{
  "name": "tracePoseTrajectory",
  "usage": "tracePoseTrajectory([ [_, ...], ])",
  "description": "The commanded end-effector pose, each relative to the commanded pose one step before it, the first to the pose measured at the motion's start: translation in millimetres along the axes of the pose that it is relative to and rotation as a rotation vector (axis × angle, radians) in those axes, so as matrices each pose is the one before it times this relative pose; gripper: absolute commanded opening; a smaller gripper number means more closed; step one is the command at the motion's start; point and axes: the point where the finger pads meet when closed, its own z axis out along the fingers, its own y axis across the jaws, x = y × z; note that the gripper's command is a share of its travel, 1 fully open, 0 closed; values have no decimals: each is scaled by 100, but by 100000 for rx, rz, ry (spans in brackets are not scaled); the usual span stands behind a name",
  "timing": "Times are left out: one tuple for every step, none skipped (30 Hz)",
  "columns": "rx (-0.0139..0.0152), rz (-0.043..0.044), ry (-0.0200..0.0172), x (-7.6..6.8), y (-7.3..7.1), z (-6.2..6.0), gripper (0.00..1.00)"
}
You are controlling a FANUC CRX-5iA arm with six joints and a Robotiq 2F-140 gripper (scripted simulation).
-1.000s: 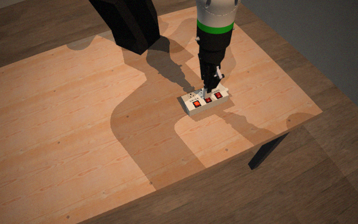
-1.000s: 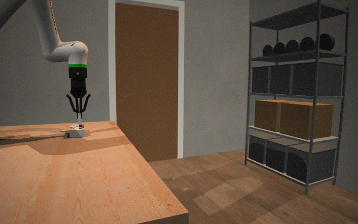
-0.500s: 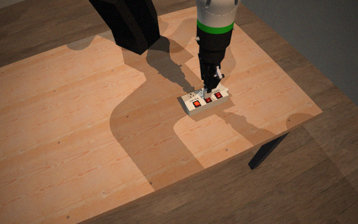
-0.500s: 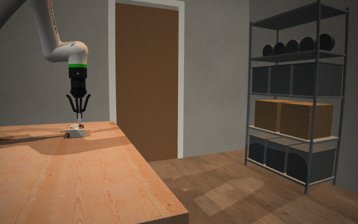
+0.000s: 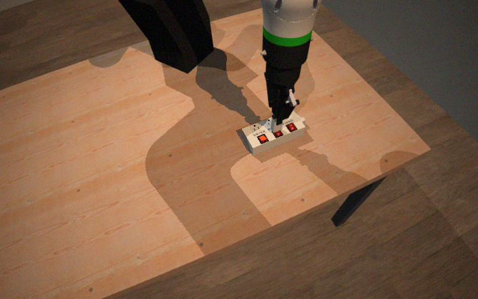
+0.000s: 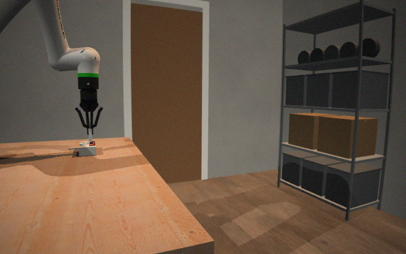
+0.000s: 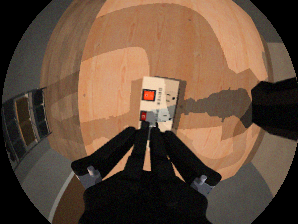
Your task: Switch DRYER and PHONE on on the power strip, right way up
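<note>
A white power strip (image 5: 273, 135) is seen lying flat on the pale wooden surface (image 5: 105, 158), right way up, with its switch face turned upward, toward the far right part of the surface in the top view and not far from its right edge. Three red rocker switches are counted along its top: one (image 5: 263, 139) at the left end, under a printed label that is taken to read DRYER, one (image 5: 278, 133) in the middle, and a third (image 5: 290, 126) at the right end, whose label is too small to be read. Whether each rocker is on or off cannot be told from the frames. The arm (image 6: 64, 50) is posed vertically above the strip, a green band (image 5: 287, 38) being noted at the wrist. The gripper (image 5: 278, 121) is pointed straight down — its fingers (image 6: 89, 131) are drawn fully together, tip against tip, and nothing is held between them. The joined tips are placed over the back part of the middle switch; contact with the strip's top appears likely in the exterior view but cannot be confirmed. In the wrist view the strip (image 7: 160, 99) is seen directly ahead of the closed fingers. A brown door (image 6: 166, 89) and a metal shelf rack (image 6: 357, 119) are recorded in the background — well apart from the surface.
</note>
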Motion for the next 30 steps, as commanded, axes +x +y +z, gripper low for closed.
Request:
tracePoseTrajectory([
  [37, 3, -15, -11, -15, 163, 0],
  [0, 0, 0, 0, 0, 0, 0],
  [0, 0, 0, 0, 0, 0, 0],
  [-1, 0, -1, 0, 1, 49, 0],
  [1, 0, 1, 0, -1, 49, 0],
  [1, 0, 1, 0, 0, 48, 0],
  [1, 0, 0, 0, 0, 47, 0],
  [0, 0, 0, 0, 0, 46, 0],
  [0, 0, 0, 0, 0, 43, 0],
  [0, 0, 0, 0, 0, 40, 0],
  [0, 0, 0, 0, 0, 37, 0],
  [0, 0, 0, 0, 0, 34, 0],
  [0, 0, 0, 0, 0, 30, 0],
  [0, 0, 0, 0, 0, 26, 0],
  [0, 0, 0, 0, 0, 21, 0],
  [0, 0, 0, 0, 0, 17, 0],
  [0, 0, 0, 0, 0, 13, 0],
  [0, 0, 0, 0, 0, 9, 0],
  [0, 0, 0, 0, 0, 0, 0],
  [0, 0, 0, 0, 0, 0, 0],
  [0, 0, 0, 0, 0, 6, 0],
  [0, 0, 0, 0, 0, 3, 0],
  [0, 0, 0, 0, 0, 1, 0],
  [0, 0, 0, 0, 0, 0, 0],
  [0, 0, 0, 0, 0, 0, 0],
  [0, 0, 0, 0, 0, 0, 0],
  [0, 0, 0, 0, 0, 0, 0],
  [0, 0, 0, 0, 0, 0, 0],
  [0, 0, 0, 0, 0, 0, 0],
  [0, 0, 0, 0, 0, 0, 0],
])
